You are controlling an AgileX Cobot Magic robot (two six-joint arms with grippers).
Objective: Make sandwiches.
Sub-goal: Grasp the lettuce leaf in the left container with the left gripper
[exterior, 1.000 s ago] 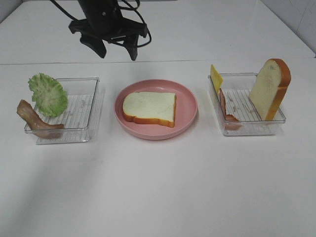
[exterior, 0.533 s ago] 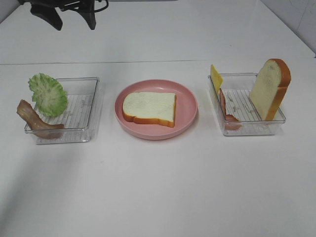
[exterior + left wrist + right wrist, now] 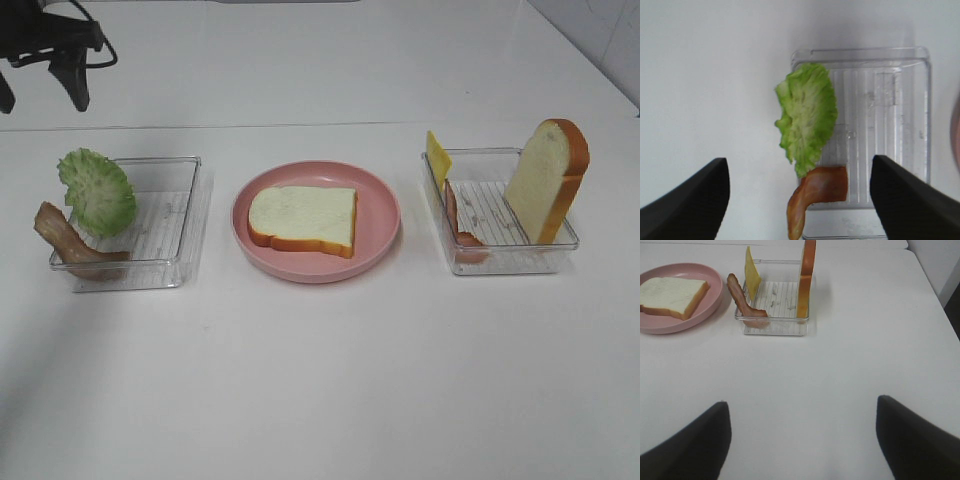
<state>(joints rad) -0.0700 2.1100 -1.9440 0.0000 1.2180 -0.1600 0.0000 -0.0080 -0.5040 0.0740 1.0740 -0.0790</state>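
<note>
White bench (image 3: 320, 380). Pink plate (image 3: 385, 210). Flat bread slice (image 3: 300, 218) white, orange-brown crust; upright bread slice (image 3: 545, 180) same. Lettuce leaf (image 3: 96, 192) green, paler veined centre. Left bacon strip (image 3: 65, 245), right bacon strip (image 3: 466, 240) reddish brown. Cheese slice (image 3: 438, 157) yellow. Left tray (image 3: 165, 215), right tray (image 3: 500, 265) clear, ribbed floors. Left end effector (image 3: 42, 100), right end effector (image 3: 802, 440) black.

It looked like a robot test lab — a plain white table (image 3: 320, 400), toy bread (image 3: 300, 218) on a pink plate (image 3: 382, 215), clear plastic trays (image 3: 165, 215).
</note>
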